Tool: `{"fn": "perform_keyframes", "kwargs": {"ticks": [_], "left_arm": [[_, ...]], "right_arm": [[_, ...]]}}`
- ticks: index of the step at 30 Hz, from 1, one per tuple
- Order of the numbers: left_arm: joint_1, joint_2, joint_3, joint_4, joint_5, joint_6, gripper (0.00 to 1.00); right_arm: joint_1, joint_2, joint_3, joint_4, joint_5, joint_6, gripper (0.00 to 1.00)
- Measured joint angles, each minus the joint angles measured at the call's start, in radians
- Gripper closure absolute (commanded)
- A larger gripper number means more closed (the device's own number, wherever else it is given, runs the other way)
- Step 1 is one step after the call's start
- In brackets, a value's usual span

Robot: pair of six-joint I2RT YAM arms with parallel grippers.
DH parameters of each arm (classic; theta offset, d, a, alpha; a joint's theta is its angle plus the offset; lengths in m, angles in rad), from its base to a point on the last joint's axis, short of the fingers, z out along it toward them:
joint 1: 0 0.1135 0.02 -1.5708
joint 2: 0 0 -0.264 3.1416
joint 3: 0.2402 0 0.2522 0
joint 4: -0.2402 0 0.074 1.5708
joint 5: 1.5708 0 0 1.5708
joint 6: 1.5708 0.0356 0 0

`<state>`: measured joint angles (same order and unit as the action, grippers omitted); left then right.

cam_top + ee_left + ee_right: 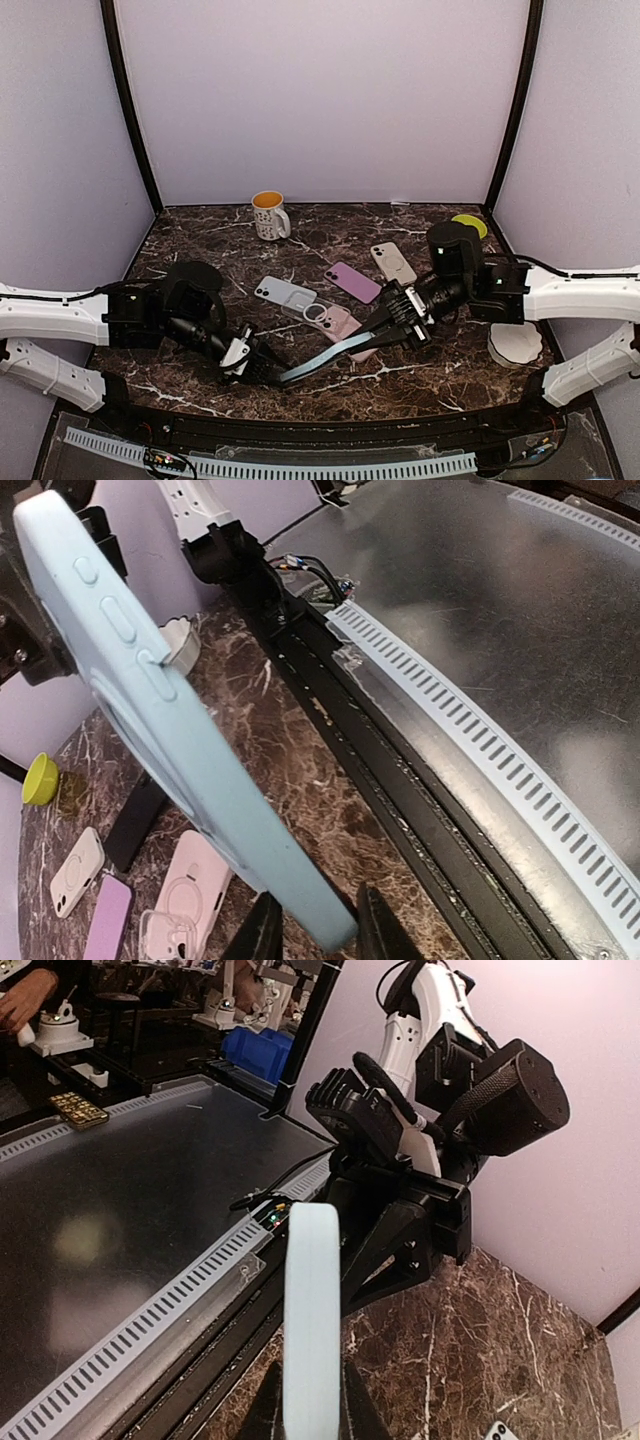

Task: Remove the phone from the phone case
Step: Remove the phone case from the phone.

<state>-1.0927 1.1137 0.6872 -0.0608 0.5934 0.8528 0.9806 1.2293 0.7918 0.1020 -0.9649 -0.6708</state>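
Phone case (325, 358): pale blue, held clear of the table (200, 240) near its front edge and placed between the two arms, left end lower. Only the back and the buttoned side edge are shown, so it cannot be told whether a phone is seated inside.
Left arm (60, 315): extended low across the table. The left jaws are set either side of the lower end of the phone case (180, 760) and are still part open, not yet pinching it.
Mug (268, 214): upright at the rear, well apart from the work.
Spare handsets (352, 281): several are laid flat mid-table, beyond the held case.
Right arm (580, 295): extended from the right. The right jaws are pressed onto the upper end of the phone case (312, 1310), which is seen edge-on in the right wrist view.
White disc (515, 343): laid at the right edge, untouched.
Handling: the case is judged light, rubbery and flexible at the rim, with fair grip. A phone inside would be stiff, smooth and breakable.
Hold: one end is best kept clamped. A corner lip at the other end should be peeled back and the flat back pushed, not squeezed.
Risk: a freed phone could slide out and drop onto the table.
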Motion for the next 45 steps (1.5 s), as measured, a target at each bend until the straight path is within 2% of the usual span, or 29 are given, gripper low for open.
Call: {"fn": "perform_keyframes", "kwargs": {"ticks": [4, 13, 15, 17, 27, 33, 35, 38, 45], "left_arm": [[-0.039, 0.012, 0.0, -0.061, -0.016, 0.044, 0.72], [-0.051, 0.05, 0.0, -0.137, -0.084, 0.126, 0.76], [-0.051, 0.051, 0.0, -0.145, -0.101, 0.14, 0.84], [-0.051, 0.051, 0.0, -0.153, -0.113, 0.153, 0.88], [-0.056, 0.047, -0.026, -0.158, -0.174, 0.216, 0.87], [-0.058, 0.016, -0.089, -0.059, -0.285, 0.236, 0.85], [-0.058, 0.009, -0.109, -0.018, -0.335, 0.24, 0.87], [-0.058, 0.006, -0.127, 0.046, -0.427, 0.244, 0.98], [-0.058, 0.003, -0.176, 0.237, -0.628, 0.283, 1.0]], "right_arm": [[0.044, 0.029, 0.015, -0.049, 0.017, -0.069, 1.0], [0.114, 0.065, 0.031, -0.122, 0.135, -0.235, 1.0], [0.121, 0.069, 0.038, -0.135, 0.149, -0.254, 1.0], [0.126, 0.075, 0.05, -0.157, 0.158, -0.268, 1.0], [0.15, 0.136, 0.091, -0.21, 0.17, -0.297, 1.0], [0.151, 0.138, 0.091, -0.2, 0.224, -0.297, 1.0], [0.151, 0.132, 0.084, -0.19, 0.255, -0.296, 1.0], [0.151, 0.106, 0.066, -0.168, 0.311, -0.293, 1.0], [0.147, 0.05, 0.011, -0.063, 0.436, -0.229, 1.0]]}}
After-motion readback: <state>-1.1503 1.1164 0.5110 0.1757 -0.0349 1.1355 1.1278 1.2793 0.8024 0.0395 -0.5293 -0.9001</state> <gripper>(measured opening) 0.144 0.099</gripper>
